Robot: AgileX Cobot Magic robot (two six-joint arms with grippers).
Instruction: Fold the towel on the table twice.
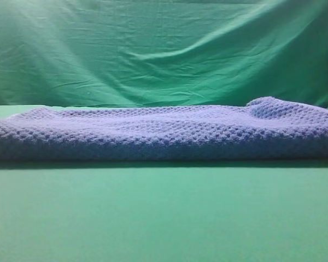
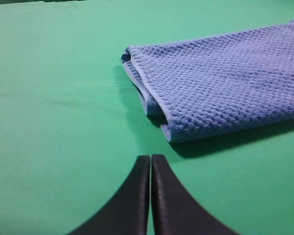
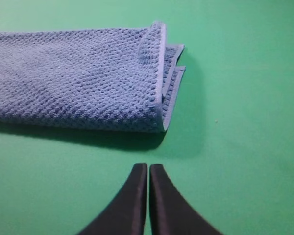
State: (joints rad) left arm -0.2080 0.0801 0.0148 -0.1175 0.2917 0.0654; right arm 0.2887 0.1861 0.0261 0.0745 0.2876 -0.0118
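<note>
The blue-grey waffle-knit towel [image 1: 164,134] lies folded into a long strip of stacked layers across the green table [image 1: 164,218]. Its left end [image 2: 152,93] shows in the left wrist view, its right end [image 3: 161,83] in the right wrist view, with layered edges visible at both. My left gripper [image 2: 150,159] is shut and empty, a short way in front of the towel's left end. In the same way my right gripper [image 3: 148,167] is shut and empty, just in front of the right end. Neither gripper touches the cloth. No gripper appears in the exterior high view.
A wrinkled green backdrop cloth [image 1: 164,54] hangs behind the table. Bare green table surface lies in front of the towel and beyond both of its ends.
</note>
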